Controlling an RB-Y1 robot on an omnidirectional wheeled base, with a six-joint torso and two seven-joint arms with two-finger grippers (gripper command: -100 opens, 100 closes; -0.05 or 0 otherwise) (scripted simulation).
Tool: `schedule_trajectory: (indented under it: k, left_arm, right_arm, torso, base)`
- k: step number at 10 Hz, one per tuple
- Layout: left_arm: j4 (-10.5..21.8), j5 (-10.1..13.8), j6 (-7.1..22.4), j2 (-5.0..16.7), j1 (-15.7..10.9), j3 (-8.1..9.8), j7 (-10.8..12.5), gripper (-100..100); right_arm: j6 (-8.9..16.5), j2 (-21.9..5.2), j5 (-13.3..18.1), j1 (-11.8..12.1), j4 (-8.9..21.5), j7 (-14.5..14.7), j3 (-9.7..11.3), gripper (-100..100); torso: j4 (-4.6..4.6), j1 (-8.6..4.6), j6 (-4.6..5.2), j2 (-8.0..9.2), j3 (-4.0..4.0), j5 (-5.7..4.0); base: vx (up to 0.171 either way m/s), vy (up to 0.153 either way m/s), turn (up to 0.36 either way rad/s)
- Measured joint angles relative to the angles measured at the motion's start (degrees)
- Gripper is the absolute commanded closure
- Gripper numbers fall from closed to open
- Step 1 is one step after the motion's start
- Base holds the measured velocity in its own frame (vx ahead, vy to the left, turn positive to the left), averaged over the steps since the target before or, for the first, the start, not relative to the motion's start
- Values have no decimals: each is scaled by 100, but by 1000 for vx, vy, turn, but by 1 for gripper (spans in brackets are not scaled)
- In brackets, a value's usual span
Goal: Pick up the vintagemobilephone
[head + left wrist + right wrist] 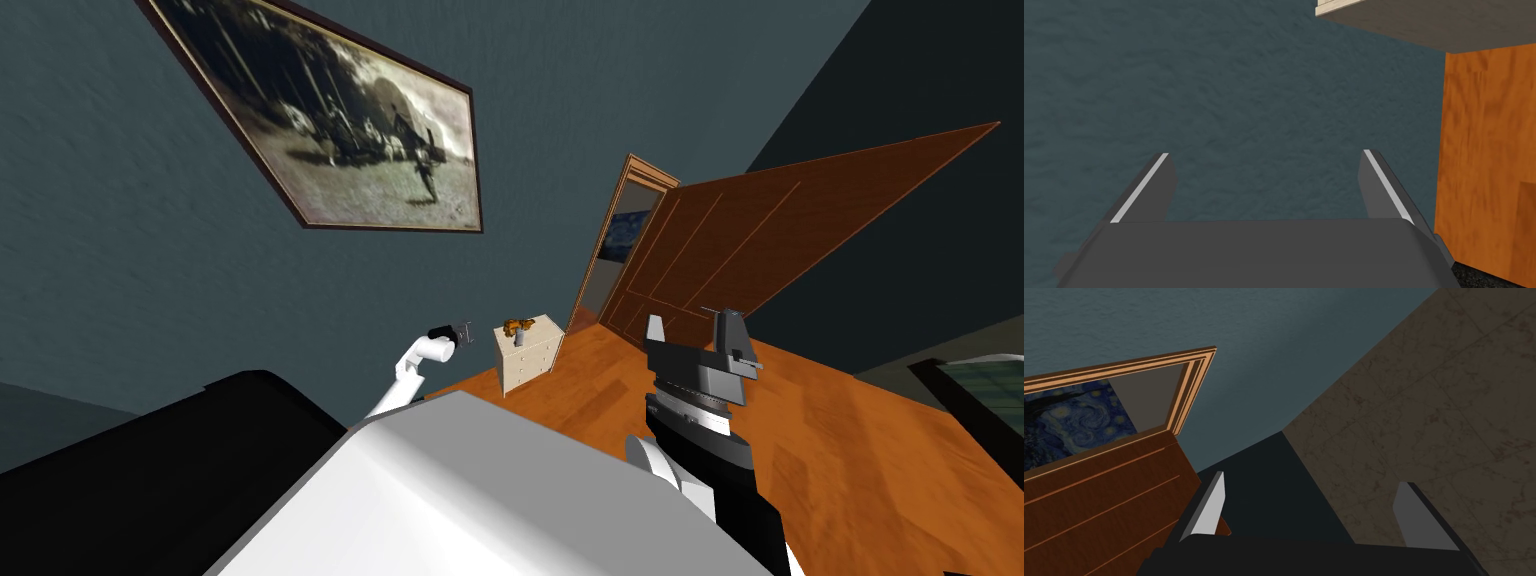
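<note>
Vintagemobilephone (pixel 519 338): prob. the small grey upright bit on top of the pale dresser (pixel 530 365), approx 12 o'clock from me, across the orange wood floor (pixel 850 470). Too small to make out keys, aerial or exact shape. An orange-brown item (pixel 514 324) sits at its 12 o'clock, touching or just beside, can't tell which.

Handling, my guess: rigid hard shell, light-to-moderate wt, smooth sides, so it could slip. Standing on end, it'd tip easily if nudged. Best hold looks like across the narrow sides at mid-body, blades flat on the case, clear of any aerial and of the orange neighbour.

Left gripper (pixel 465 331) hangs at the dresser's 9 o'clock, near but apart from it, blades spread wide w/ nothing between them. Right gripper (pixel 693 335) is up at the dresser's 3 o'clock, well apart, in front of the open brown door (pixel 760 240); blades also spread, empty. Neither is at the phone yet.
</note>
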Motion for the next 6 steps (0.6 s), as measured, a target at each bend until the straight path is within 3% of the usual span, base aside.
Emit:
schedule_trajectory:
  k: [6]
  left_arm:
    - [435, 191, 1008, 141, -326, 185, 133, -100]
  right_arm:
    - [0, 0, 0, 1, 0, 0, 0, 0]
  torso:
    - [-5, -16, 1, -22, -13, -4]
  base:
    - [65, -61, -44]
